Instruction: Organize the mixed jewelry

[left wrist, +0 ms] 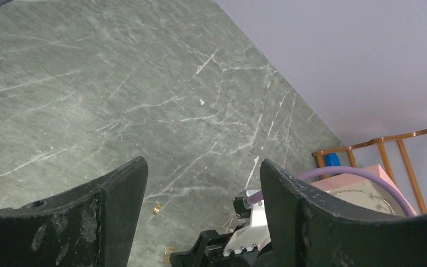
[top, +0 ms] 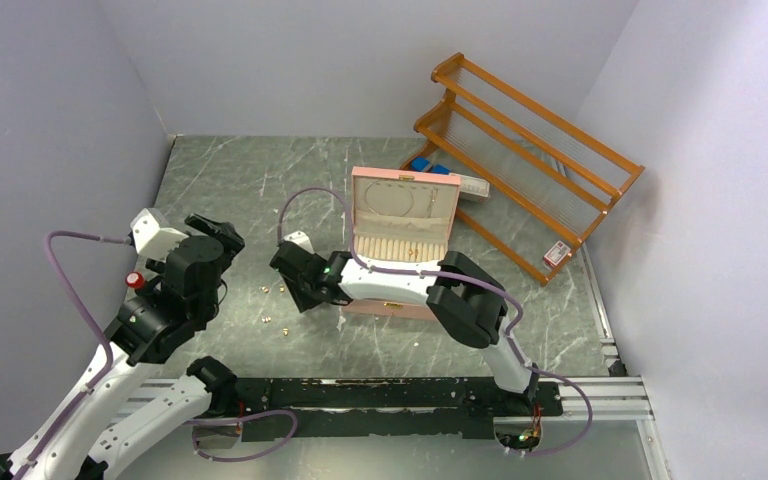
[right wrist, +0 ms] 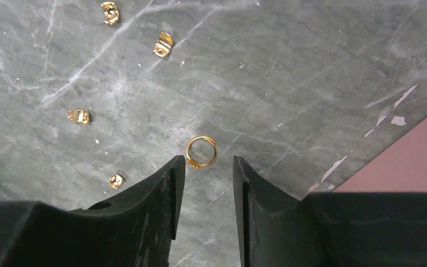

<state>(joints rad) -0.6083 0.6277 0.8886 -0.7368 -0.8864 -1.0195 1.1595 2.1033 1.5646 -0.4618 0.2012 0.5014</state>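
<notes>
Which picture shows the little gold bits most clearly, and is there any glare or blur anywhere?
Right wrist view: sharpest, the gold ring crisp, no harsh glare. Top view: even, soft light, but the gold pieces are mere specks. Left wrist view: the left claw looms large and dark, crowding the frame.

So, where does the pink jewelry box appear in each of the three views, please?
Top external: the pink jewelry box stands open just right of centre, in front of the orange rack.
Left wrist: at the right edge, low, below that same rack.
Right wrist: only a pink corner, at the lower right edge.
Shared landmark: the green marble tabletop, under the box in all three views.
</notes>
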